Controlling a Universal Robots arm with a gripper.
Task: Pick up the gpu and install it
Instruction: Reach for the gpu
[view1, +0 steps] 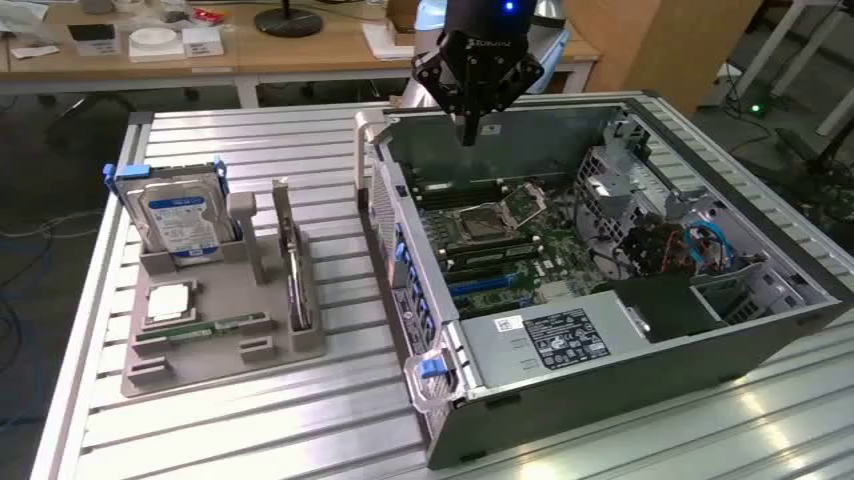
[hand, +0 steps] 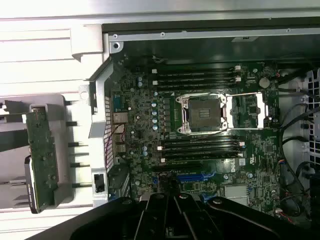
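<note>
One arm (view1: 483, 22) counted, hanging straight down at the far side of the scene, wrist vertical, tool end pointed at the table (view1: 267, 135). Found the gripper (view1: 467, 138) fully closed, drawn to a single narrow tip, with nothing in its hold. Placed it above the open case (view1: 601, 395), over the motherboard (view1: 514, 235) near its blue slot; no contact with either visible. Checked against the wrist view: looking squarely down on the board, CPU socket (hand: 205, 114) near the middle.

Located the gpu (view1: 295, 270) outside the case, toward the exterior view's left, standing on its long edge in a slot of the grey holder (view1: 227, 352) on the table, pale bracket (view1: 280, 193) at the far end. Well apart from the gripper; neither held nor installed.

Also logged in the same holder: hard drive (view1: 180, 215) upright, further toward the exterior view's left; memory stick (view1: 220, 327) lying flat nearer the front.
</note>
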